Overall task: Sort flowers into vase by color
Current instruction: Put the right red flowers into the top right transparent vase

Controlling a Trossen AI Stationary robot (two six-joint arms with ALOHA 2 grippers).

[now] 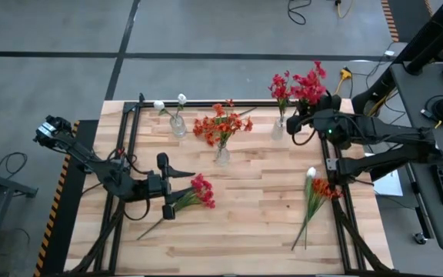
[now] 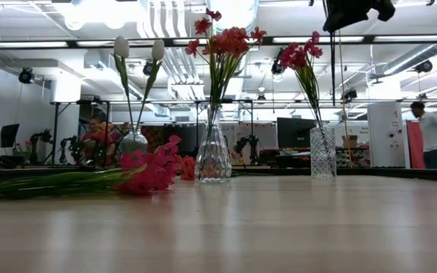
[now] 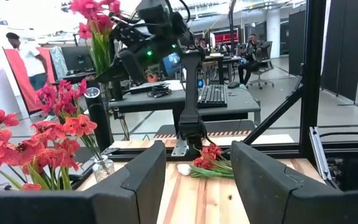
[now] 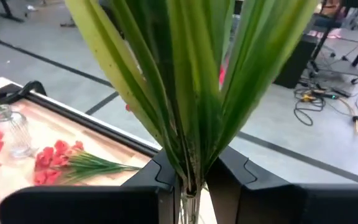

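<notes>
- Crimson spray (image 1: 308,83) is pinched at its stem by the right gripper (image 1: 304,117), directly over the right-hand glass vase (image 1: 278,129), stems not yet seated for colour match
- Left gripper (image 1: 164,185) is held spread, raised beside a crimson spray on the table (image 1: 194,192), apparently for pickup
- White and orange sprays (image 1: 314,196) are left lying unsorted

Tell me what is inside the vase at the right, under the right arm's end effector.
The right vase holds crimson-red flowers. The right end effector is shut on another spray's green stems, well above the rim. The stems in the vase can be seen going down towards the bottom.
</notes>
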